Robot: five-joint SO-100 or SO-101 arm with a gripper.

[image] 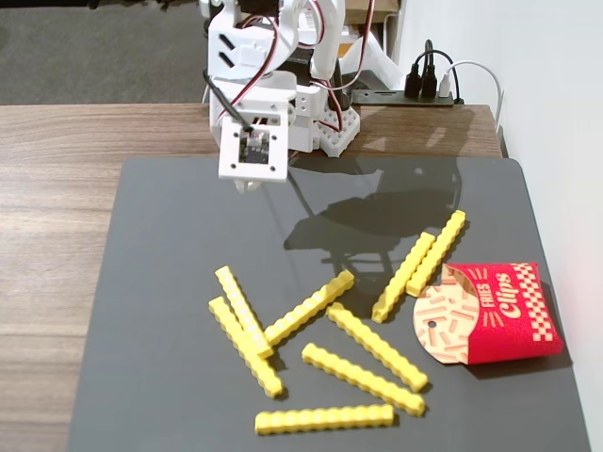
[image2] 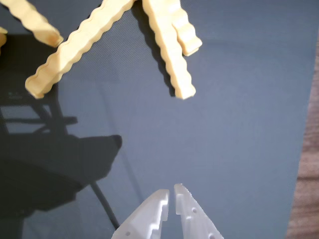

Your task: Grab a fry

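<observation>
With its tips together, the tool (image2: pixel 171 191) should spread, then descend squarely across the nearest fry (image2: pixel 168 50).

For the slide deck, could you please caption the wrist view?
Nearly shut white gripper hovering empty over the dark mat, short of crossed yellow fries ahead.

Fixed cam high in front, facing arm; wrist cam close over mat (image2: pixel 239 124); both show fries (image: pixel 308 308)
</observation>
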